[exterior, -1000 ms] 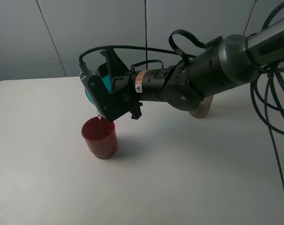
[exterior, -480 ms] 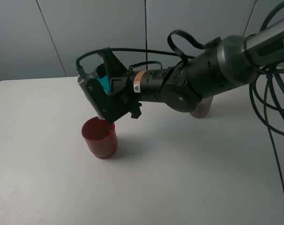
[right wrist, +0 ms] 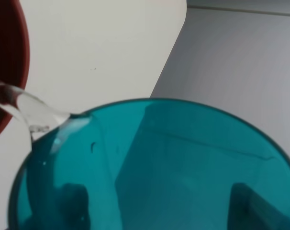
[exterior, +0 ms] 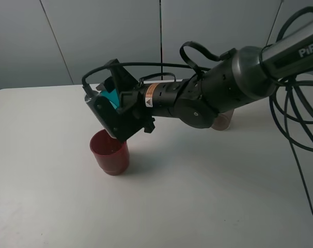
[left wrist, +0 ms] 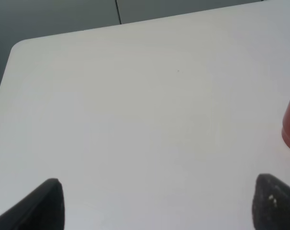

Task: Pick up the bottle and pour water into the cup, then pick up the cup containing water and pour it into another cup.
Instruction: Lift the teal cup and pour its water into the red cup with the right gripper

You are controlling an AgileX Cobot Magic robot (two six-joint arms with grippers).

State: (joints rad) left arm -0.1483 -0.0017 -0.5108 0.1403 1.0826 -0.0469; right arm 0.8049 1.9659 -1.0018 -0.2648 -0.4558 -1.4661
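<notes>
Left gripper [left wrist: 157, 203] shows only two dark fingertips over bare white table [exterior: 208, 196], set wide apart and holding nothing. Right of them stands the squat, dark red translucent plastic cup [exterior: 110, 152]. Directly above it, the right gripper [exterior: 111, 111] is clamped on the small teal-blue translucent tumbler [exterior: 110, 97], tipped so a clear stream of water [right wrist: 20, 108] runs off its lip. Further right, behind the arm, only the base of the smoky grey-brown plastic bottle [exterior: 221, 122] shows.
</notes>
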